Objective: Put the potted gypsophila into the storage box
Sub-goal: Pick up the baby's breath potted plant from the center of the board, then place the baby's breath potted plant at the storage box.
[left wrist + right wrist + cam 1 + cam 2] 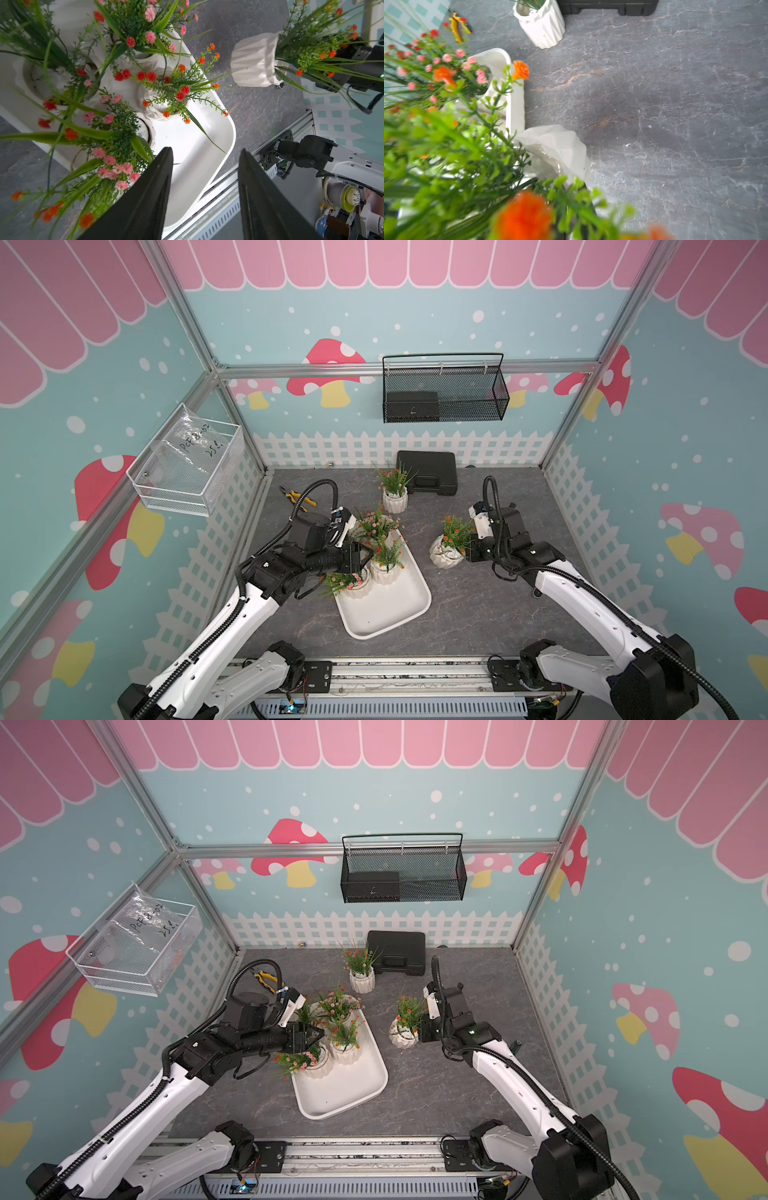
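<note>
Left wrist view — my left hand [205,149] gapes empty over the storage box [193,141].
Right hand [467,549] pinched shut on the tilted gypsophila [445,553] — just beside the box.

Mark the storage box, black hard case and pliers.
storage box [386,608], in a top view, bare floor near its front end.
black hard case [432,470], in a top view, middle of its lid.
pliers [299,496], in a top view, yellow handles.

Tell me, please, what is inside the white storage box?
Four potted gypsophila crowd the far end of the storage box; its near end is bare. In both top views the left arm largely hides one.
</note>
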{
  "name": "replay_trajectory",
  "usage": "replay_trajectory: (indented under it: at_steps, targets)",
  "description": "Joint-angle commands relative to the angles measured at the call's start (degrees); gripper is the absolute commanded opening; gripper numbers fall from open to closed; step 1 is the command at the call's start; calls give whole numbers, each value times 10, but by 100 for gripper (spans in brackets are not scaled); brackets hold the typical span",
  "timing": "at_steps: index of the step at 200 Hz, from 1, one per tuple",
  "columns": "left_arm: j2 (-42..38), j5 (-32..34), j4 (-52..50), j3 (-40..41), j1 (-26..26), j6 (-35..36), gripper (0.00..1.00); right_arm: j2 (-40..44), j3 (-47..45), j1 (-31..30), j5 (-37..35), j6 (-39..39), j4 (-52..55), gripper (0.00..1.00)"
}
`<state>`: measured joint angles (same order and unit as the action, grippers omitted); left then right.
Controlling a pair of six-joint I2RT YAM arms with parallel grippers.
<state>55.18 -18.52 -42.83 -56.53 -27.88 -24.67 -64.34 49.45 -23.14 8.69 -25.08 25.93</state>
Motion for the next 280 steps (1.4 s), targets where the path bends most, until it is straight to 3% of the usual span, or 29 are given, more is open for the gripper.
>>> replay_trajectory:
  at_steps: [1,30,49,82,130,234,280]
  targets:
    - [-8,12,-32,13,-2,14,52,34,0,-3,45,14,6,0]
    - [-17,22,-37,20,-2,14,52,50,15,-36,46,19,28,0]
    - [-15,34,-45,19,-1,18,52,47,40,-98,33,12,34,1]
    - [-10,48,-60,20,9,24,52,-6,78,-210,2,-11,25,1]
    - [-32,22,-59,24,41,36,52,-83,113,-292,-19,-36,-19,1]
    - [-11,-104,-17,55,114,54,52,-214,123,-368,-29,-83,-113,1]
    - [-1,-127,-14,55,148,60,52,-277,147,-383,-37,-91,-127,2]
